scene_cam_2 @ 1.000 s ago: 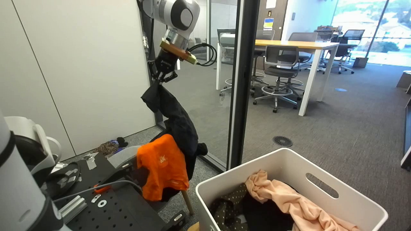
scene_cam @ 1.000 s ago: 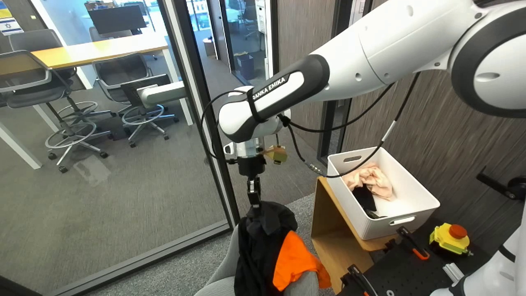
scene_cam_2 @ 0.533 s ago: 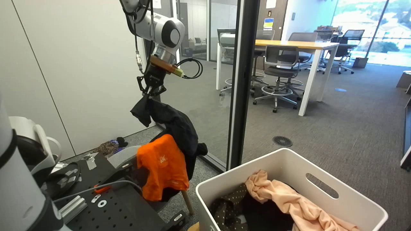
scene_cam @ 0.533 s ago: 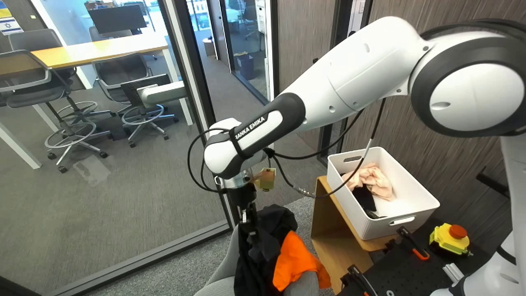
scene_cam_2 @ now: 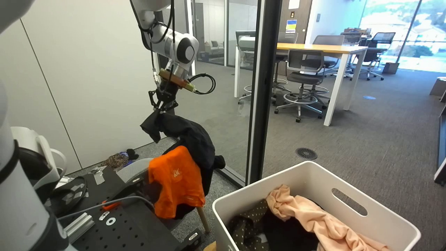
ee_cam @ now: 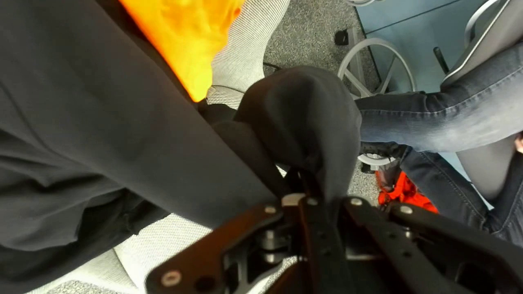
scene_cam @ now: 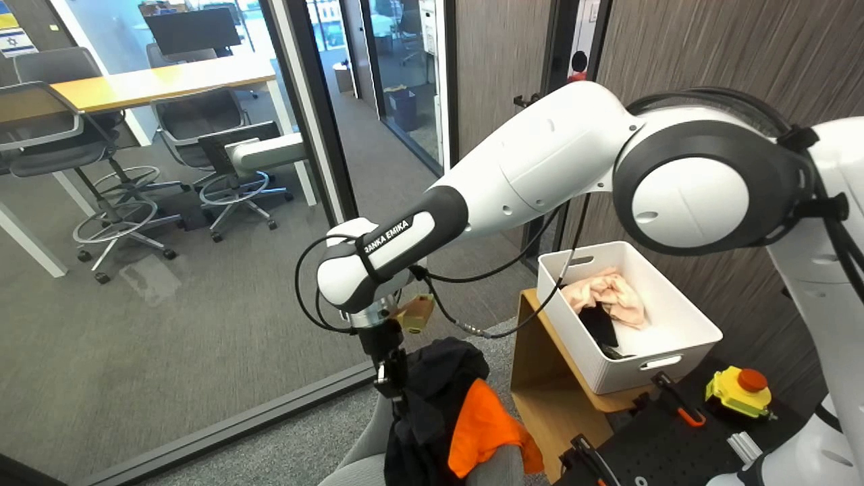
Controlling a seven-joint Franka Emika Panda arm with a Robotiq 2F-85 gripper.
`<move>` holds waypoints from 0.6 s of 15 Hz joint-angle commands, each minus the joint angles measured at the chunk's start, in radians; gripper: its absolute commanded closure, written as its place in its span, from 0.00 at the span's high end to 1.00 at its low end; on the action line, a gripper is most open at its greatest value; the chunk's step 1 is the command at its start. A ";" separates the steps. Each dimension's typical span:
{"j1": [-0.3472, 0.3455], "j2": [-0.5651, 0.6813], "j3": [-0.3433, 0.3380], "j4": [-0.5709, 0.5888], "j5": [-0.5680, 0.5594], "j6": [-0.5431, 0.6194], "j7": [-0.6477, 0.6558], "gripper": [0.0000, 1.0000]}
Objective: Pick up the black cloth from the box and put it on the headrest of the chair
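Note:
My gripper (scene_cam_2: 161,107) is shut on one end of the black cloth (scene_cam_2: 190,130), above the chair. The cloth runs down from the fingers over the chair's back, and its held end hangs loose at one side. In an exterior view the gripper (scene_cam: 397,403) stands beside the draped cloth (scene_cam: 432,378) over the grey chair (scene_cam: 374,432). In the wrist view the black cloth (ee_cam: 135,118) fills the left and bunches between the fingers (ee_cam: 314,200); the pale chair (ee_cam: 245,36) shows under it. The top of the chair's back is hidden under cloth.
An orange cloth (scene_cam_2: 177,181) also lies over the chair. The white box (scene_cam_2: 306,181) holds peach, dotted and black cloths and stands on a wooden stand (scene_cam: 526,358). A glass wall with a dark post (scene_cam_2: 263,104) is close by. A person's legs (ee_cam: 441,110) show in the wrist view.
My gripper has moved down and to the left in both exterior views, carrying the held end of the black cloth. The rest of the cloth, the orange cloth and the box stay in place.

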 commanded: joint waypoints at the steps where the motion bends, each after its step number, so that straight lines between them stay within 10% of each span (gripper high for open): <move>1: 0.004 0.069 0.015 0.122 -0.024 -0.071 0.051 0.04; 3: 0.008 0.086 0.013 0.152 -0.027 -0.086 0.063 0.05; 4: 0.010 0.092 0.011 0.168 -0.029 -0.105 0.075 0.31; 9: 0.017 0.110 0.011 0.218 -0.031 -0.151 0.099 0.62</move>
